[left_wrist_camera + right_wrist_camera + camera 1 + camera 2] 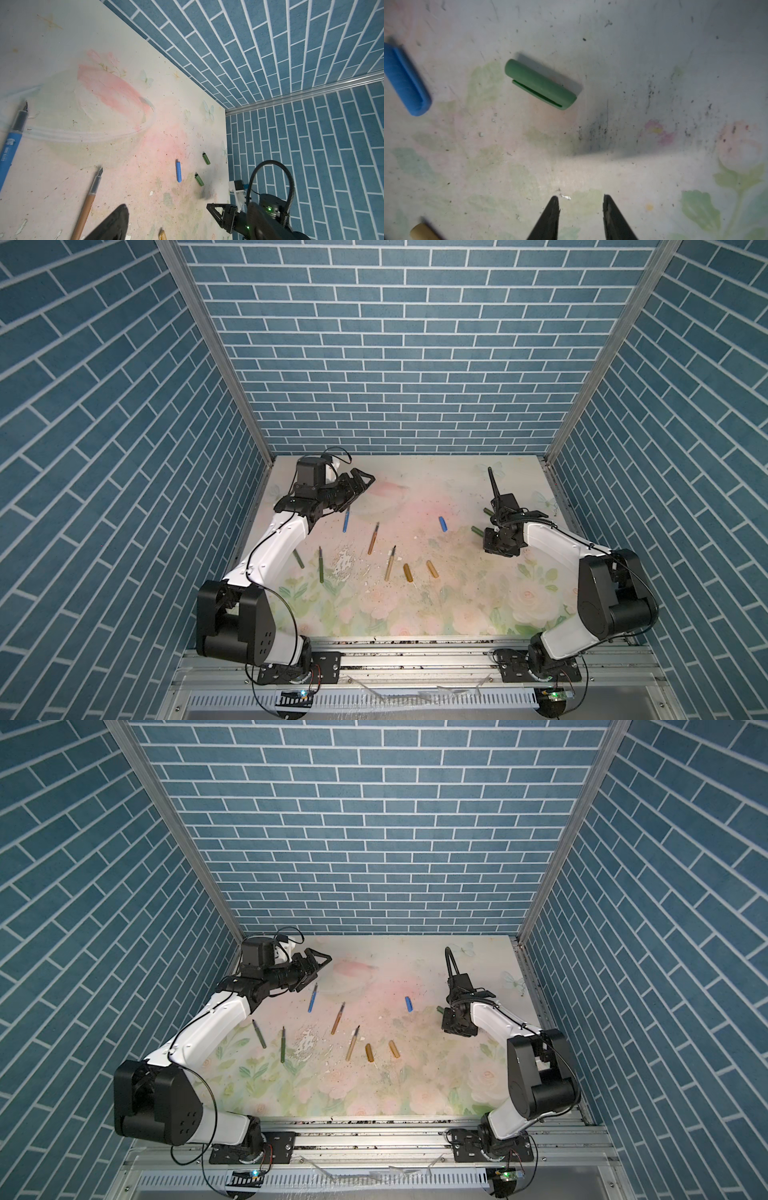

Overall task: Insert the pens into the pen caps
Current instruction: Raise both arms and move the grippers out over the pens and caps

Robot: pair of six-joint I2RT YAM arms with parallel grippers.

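Five pens lie left of centre: a blue pen (345, 520), two golden-brown pens (373, 538) (390, 564) and two dark green pens (321, 570) (298, 559), the last partly under my left arm. The pen caps lie to the right: a blue cap (443, 524), two amber caps (408, 573) (432, 569) and two green caps (488, 512) (476, 530). My left gripper (363, 487) hangs open above the blue pen's tip, holding nothing. My right gripper (580, 198) points down at the table, jaws apart and empty, a short way from a green cap (540, 84).
The blue brick side wall (590, 506) stands close behind my right arm, and the back wall (407, 439) bounds the far edge. Flaked paint and dark specks (345, 562) mark the floral table top. A metal rail (415, 659) runs along the front.
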